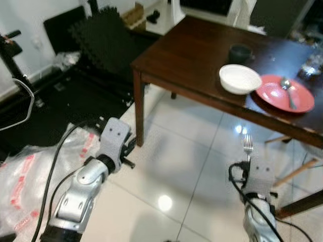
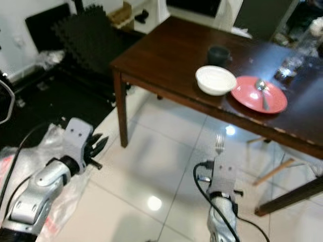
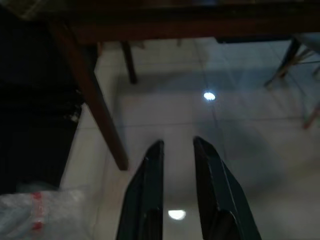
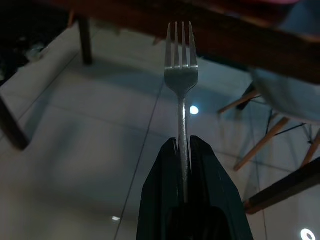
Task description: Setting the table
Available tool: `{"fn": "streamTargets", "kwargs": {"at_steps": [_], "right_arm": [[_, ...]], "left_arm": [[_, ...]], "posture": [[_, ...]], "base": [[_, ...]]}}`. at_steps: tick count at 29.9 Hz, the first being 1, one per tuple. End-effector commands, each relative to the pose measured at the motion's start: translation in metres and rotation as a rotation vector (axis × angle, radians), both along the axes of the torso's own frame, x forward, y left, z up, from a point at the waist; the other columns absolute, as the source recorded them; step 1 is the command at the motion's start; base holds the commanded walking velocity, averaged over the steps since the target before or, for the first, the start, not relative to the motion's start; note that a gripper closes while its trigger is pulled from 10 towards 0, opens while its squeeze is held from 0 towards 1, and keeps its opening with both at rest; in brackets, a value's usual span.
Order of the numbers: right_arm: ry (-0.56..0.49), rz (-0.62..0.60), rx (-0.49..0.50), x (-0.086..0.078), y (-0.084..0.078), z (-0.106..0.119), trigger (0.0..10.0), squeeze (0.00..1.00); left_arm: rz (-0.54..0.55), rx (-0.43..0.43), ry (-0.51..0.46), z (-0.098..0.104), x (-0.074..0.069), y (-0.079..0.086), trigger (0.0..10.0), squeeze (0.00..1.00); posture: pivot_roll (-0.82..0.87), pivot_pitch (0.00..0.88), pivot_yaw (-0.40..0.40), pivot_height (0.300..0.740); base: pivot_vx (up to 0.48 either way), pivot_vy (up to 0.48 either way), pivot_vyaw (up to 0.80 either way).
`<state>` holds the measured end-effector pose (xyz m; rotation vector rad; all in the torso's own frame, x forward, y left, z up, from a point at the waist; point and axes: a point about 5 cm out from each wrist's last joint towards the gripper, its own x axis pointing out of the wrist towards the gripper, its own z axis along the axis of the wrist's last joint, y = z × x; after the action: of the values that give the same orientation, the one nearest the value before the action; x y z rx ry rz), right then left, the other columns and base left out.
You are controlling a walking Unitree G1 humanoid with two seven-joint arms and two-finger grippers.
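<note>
Below table edge | right end effector grips fork | left end effector parted

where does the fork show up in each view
Left eye view: fork upright in the right gripper, low right of centre, below the table edge.
Right eye view: fork low centre-right.
Right wrist view: fork centre, pinched between the fingers.
Shared landmark: the dark wooden table.
</note>
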<state>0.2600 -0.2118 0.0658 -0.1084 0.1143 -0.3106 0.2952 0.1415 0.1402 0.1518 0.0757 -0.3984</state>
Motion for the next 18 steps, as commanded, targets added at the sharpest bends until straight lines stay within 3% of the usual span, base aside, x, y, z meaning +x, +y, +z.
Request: {"fn": "streamTargets", "kwargs": {"at_steps": [1, 6, 14, 18], "right_arm": [[0.023, -0.013, 0.008, -0.004, -0.002, -0.004, 9.5, 0.0], [-0.026, -0.02, 0.019, 0.001, -0.002, 0.009, 9.5, 0.0], [-0.161, -0.028, 0.043, 0.013, 0.001, 0.049, 9.6, 0.0], [-0.209, -0.035, 0.054, 0.017, 0.001, 0.064, 9.5, 0.0]], "left_arm": [[0.003, -0.043, 0.025, 0.002, -0.001, -0.002, 10.0, 0.0], [-0.001, -0.093, 0.01, 0.013, 0.001, -0.006, 10.0, 0.0], [-0.05, -0.228, -0.08, 0.05, 0.004, -0.025, 10.0, 0.0], [-0.065, -0.238, -0.11, 0.06, 0.006, -0.03, 10.0, 0.0]], "posture": [[-0.04, 0.074, 0.057, 0.74], [-0.04, 0.075, 0.059, 0.74], [-0.05, 0.074, 0.068, 0.74], [-0.05, 0.073, 0.071, 0.74]], "base": [[0.0, 0.0, -0.8], [0.0, 0.0, -0.8], [0.0, 0.0, -0.8], [0.0, 0.0, -0.8]]}}
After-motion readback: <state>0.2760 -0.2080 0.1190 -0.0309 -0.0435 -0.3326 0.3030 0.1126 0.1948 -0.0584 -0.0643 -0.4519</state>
